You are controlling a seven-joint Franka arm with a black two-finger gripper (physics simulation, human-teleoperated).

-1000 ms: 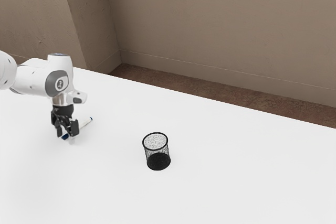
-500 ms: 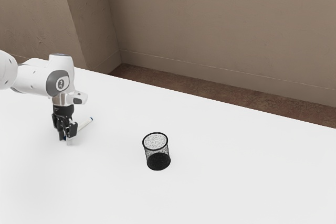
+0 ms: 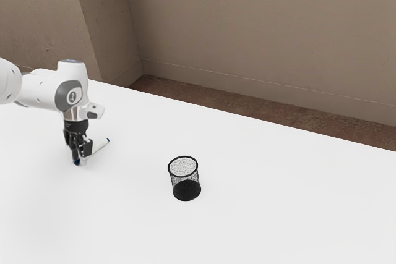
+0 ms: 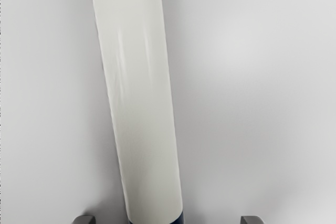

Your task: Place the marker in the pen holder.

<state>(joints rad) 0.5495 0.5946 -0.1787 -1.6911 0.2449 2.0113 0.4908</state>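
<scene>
The marker (image 3: 99, 147) is laid flat on the white worktop (image 3: 266, 208), its barrel passing between the two fingers (image 3: 87, 146). These are held open, one to each side, and a gap is left between each fingertip and the barrel; the gap is narrower on one side. Its long axis is run between them at a slight slant. One dark blue end is placed close by the fingers, on the exterior camera's side; the other, also blue, is pointed away from them, toward the exterior view's right and the wall (image 3: 247, 29).

One marker and one pen holder (image 3: 185, 181) can be counted. The black mesh pen holder is stood upright, well apart from the fingers, toward the exterior view's right and nearer that camera.

By the exterior view, the pen holder, the white arm (image 3: 42, 91) and the marker's far blue tip are given. By the wrist view, the gaps beside the white barrel are made plain, along with the edge where white is met by blue between the fingers.
</scene>
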